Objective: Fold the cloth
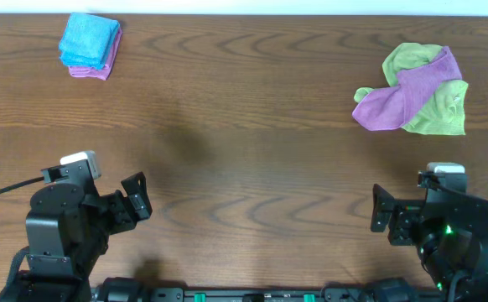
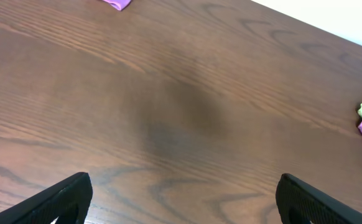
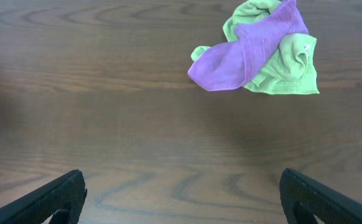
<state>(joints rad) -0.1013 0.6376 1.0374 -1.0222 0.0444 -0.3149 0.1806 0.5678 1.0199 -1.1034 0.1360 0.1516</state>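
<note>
The cloth (image 1: 87, 39) is seen at the far left of the table (image 1: 244, 126), folded into a compact block and laid on top of a folded purple cloth (image 1: 96, 72), whose edge is left showing along the near and right sides. Neither gripper is touching it, and both are well apart from it. At the far right of the table a crumpled purple cloth (image 1: 403, 96) is draped across a green cloth (image 1: 441, 113), the two being bunched together in one loose heap. The same heap is shown in the right wrist view, where the crumpled purple cloth (image 3: 243, 53) is laid over the green cloth (image 3: 290, 68) ahead of the fingers. The left gripper (image 1: 139, 197) is held at the near left edge with its jaws spread wide and nothing between them; in the left wrist view only bare wood is seen between the fingers of the left gripper (image 2: 184, 205). The right gripper (image 1: 380, 210) is held at the near right edge, likewise wide open and empty, and bare wood is seen between its fingers in the right wrist view (image 3: 181, 202).
</note>
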